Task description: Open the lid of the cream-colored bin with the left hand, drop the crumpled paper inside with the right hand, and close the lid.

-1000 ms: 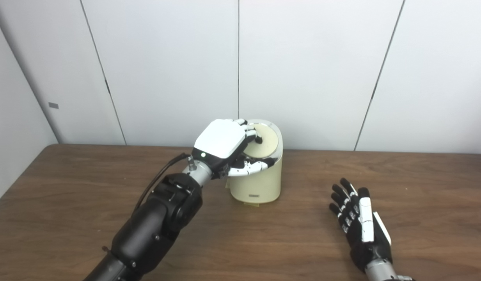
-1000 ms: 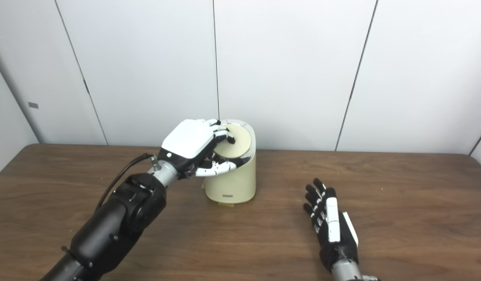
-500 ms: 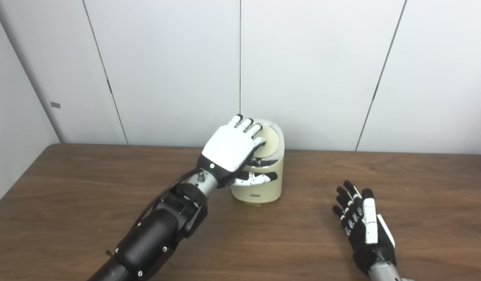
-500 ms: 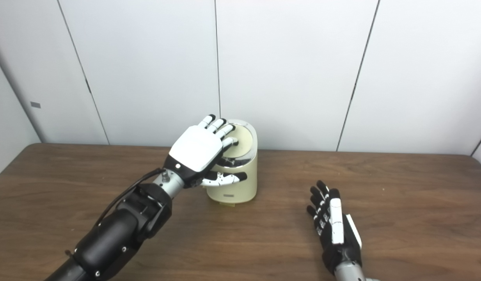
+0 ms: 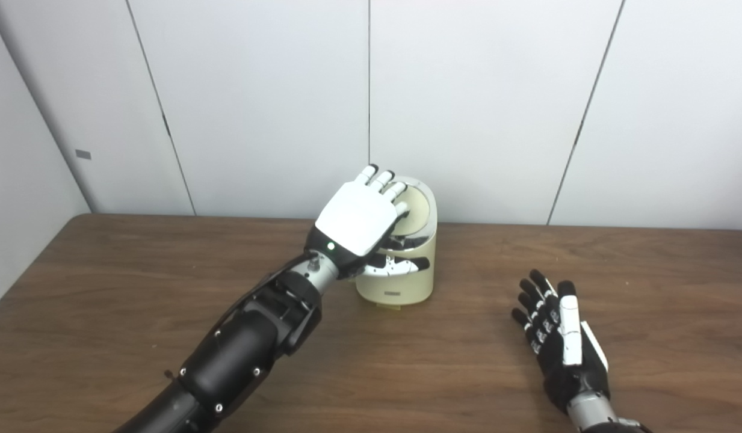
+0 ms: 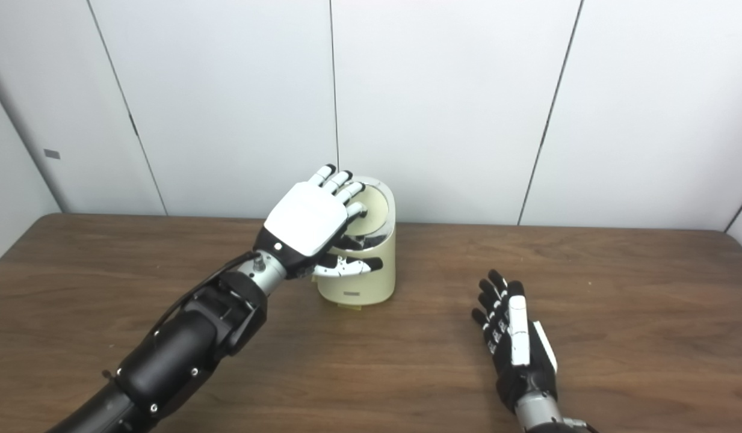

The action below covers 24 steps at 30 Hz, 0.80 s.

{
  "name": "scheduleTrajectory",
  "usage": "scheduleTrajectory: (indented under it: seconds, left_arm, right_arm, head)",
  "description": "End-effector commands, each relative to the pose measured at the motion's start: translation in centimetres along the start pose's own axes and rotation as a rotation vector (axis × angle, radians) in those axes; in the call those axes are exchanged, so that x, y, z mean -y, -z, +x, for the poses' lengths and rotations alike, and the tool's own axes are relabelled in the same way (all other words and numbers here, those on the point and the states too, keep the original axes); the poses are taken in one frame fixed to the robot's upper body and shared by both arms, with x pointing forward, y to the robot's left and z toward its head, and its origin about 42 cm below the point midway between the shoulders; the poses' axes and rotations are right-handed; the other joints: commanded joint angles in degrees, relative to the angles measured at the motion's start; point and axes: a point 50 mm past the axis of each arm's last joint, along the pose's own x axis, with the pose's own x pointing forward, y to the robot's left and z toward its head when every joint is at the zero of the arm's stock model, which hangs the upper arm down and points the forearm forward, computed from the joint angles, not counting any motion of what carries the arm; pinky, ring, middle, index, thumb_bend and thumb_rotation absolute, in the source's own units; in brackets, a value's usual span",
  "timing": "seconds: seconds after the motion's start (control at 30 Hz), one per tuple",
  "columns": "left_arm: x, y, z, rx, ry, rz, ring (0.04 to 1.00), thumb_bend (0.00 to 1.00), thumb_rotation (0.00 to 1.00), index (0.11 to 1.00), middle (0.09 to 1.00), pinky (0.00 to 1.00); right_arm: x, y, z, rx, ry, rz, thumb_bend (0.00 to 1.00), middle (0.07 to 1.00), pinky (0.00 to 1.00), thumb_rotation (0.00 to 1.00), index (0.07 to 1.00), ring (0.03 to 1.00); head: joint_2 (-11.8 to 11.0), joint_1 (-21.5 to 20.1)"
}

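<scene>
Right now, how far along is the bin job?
No crumpled paper shows anywhere, and the right hand is open and empty over the table, so the drop looks done. In hand: the left hand, fingers spread, is at the tilted lid of the bin. Left: seating the lid shut.

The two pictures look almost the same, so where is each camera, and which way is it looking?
Left eye view: sits on the robot's head, looking forward and down at the table and the cream bin; shows the left hand at the bin's top and the right hand open, low over the table.
Right eye view: sits beside it, slightly to the right, facing the same way; shows both arms and hands too.
Shared: the same bin, table, white wall and hands, only shifted sideways.
</scene>
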Motion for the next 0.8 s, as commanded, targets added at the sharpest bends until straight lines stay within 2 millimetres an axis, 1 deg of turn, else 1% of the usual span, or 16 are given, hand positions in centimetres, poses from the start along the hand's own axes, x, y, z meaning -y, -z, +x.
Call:
scheduleTrajectory:
  seconds: [0.0,0.03,0.1,0.13,0.2,0.27,0.3,0.37,0.43,0.5,0.57,0.63,0.7,0.77]
  left_arm:
    - [0.3,0.3,-0.2,-0.012,0.030,-0.113,0.915,0.56,1.00,0.763,0.874,0.95]
    - [-0.4,0.5,-0.2,-0.040,-0.005,-0.189,0.904,0.55,1.00,0.770,0.857,0.94]
    - [-1.6,1.0,-0.3,-0.079,-0.068,-0.319,0.874,0.53,0.96,0.777,0.830,0.88]
    - [-1.9,1.1,-0.4,-0.089,-0.084,-0.356,0.859,0.52,0.94,0.787,0.821,0.85]
    - [-2.9,1.5,-0.7,-0.124,-0.128,-0.470,0.848,0.52,0.93,0.799,0.819,0.83]
    - [-3.8,1.9,-1.1,-0.157,-0.188,-0.581,0.820,0.50,0.92,0.803,0.811,0.77]
    - [-4.2,2.1,-1.3,-0.171,-0.217,-0.634,0.818,0.49,0.93,0.809,0.816,0.76]
    - [-4.8,2.5,-1.8,-0.202,-0.261,-0.732,0.813,0.48,0.92,0.810,0.820,0.73]
    - [-5.1,2.9,-2.8,-0.232,-0.313,-0.842,0.828,0.48,0.94,0.826,0.833,0.73]
    - [-5.3,3.1,-3.6,-0.253,-0.352,-0.924,0.832,0.48,0.91,0.830,0.837,0.75]
    - [-5.2,3.1,-4.5,-0.273,-0.378,-1.000,0.846,0.46,0.91,0.835,0.841,0.79]
    - [-4.9,3.2,-5.7,-0.299,-0.394,-1.076,0.872,0.45,0.94,0.856,0.845,0.85]
    - [-4.6,3.2,-6.6,-0.322,-0.409,-1.127,0.860,0.45,0.95,0.862,0.833,0.83]
    - [-4.1,3.1,-8.0,-0.343,-0.431,-1.246,0.850,0.44,0.93,0.874,0.831,0.82]
  right_arm:
    - [-0.2,-1.7,0.7,0.068,-0.020,-0.004,0.62,0.964,0.97,1.00,0.972,0.980]
    - [-0.1,-1.7,0.7,0.068,-0.018,-0.005,0.62,0.963,0.96,1.00,0.971,0.978]
    - [0.0,-1.7,0.7,0.068,-0.017,-0.009,0.62,0.959,0.96,1.00,0.969,0.975]
    - [0.0,-1.7,0.7,0.068,-0.018,-0.010,0.62,0.958,0.96,1.00,0.969,0.975]
    - [0.1,-1.7,0.7,0.067,-0.017,-0.010,0.62,0.955,0.95,1.00,0.966,0.974]
    - [0.2,-1.6,0.7,0.067,-0.019,-0.010,0.62,0.951,0.96,1.00,0.959,0.974]
    - [0.3,-1.6,0.7,0.068,-0.020,-0.011,0.62,0.951,0.96,1.00,0.958,0.974]
    - [0.4,-1.5,0.6,0.068,-0.024,-0.012,0.62,0.951,0.96,1.00,0.958,0.976]
    - [0.5,-1.4,0.5,0.066,-0.029,-0.012,0.61,0.955,0.97,1.00,0.961,0.980]
    - [0.5,-1.4,0.4,0.064,-0.032,-0.011,0.61,0.955,0.97,1.00,0.960,0.978]
    - [0.6,-1.3,0.3,0.062,-0.034,-0.008,0.61,0.958,0.97,1.00,0.962,0.981]
    - [0.6,-1.4,0.2,0.065,-0.032,-0.007,0.61,0.960,0.97,1.00,0.960,0.981]
    - [0.7,-1.4,0.2,0.069,-0.031,-0.007,0.62,0.957,0.96,1.00,0.953,0.974]
    - [0.8,-1.6,0.0,0.079,-0.036,-0.001,0.62,0.956,0.95,1.00,0.951,0.969]
  head:
    - [0.01,0.16]
    - [0.02,0.18]
    - [-0.13,0.14]
    - [-0.20,0.15]
    - [-0.27,0.20]
    - [-0.51,0.47]
    - [-0.51,0.47]
    - [-0.79,0.50]
    - [-0.88,0.53]
    - [-1.03,0.59]
    - [-1.26,0.68]
    - [-1.28,0.76]
    - [-1.33,0.86]
    - [-1.16,0.61]
